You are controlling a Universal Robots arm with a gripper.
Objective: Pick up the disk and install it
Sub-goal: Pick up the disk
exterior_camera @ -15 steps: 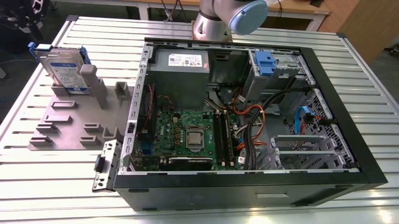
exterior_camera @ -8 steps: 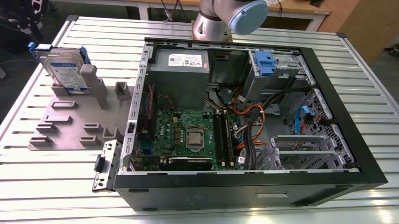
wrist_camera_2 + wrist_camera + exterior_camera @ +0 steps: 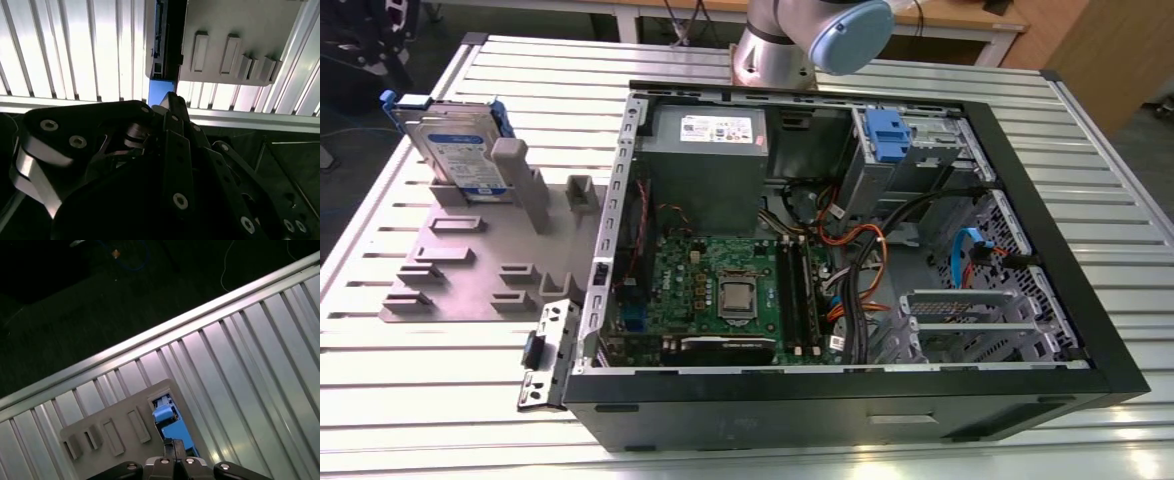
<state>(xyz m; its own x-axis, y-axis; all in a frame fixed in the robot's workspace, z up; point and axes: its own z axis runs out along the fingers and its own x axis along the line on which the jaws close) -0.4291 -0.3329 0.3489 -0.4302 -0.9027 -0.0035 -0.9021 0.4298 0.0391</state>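
The disk (image 3: 454,135) stands on edge in a grey slotted holder (image 3: 467,270) on the bench (image 3: 440,400) - at about ten o'clock from the open computer case (image 3: 1067,330) in the exterior view. In the first wrist view the hand (image 3: 173,444) hangs above the disk's blue carrier (image 3: 172,429), fingertips drawn together - gripping nothing.

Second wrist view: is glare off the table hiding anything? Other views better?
Second wrist view: the table slats blow out to white and the gripper is a dark backlit mass. First wrist view: milder sheen on the slats, the floor beyond nearly black. Exterior view: evenly lit, the disk plain to see.
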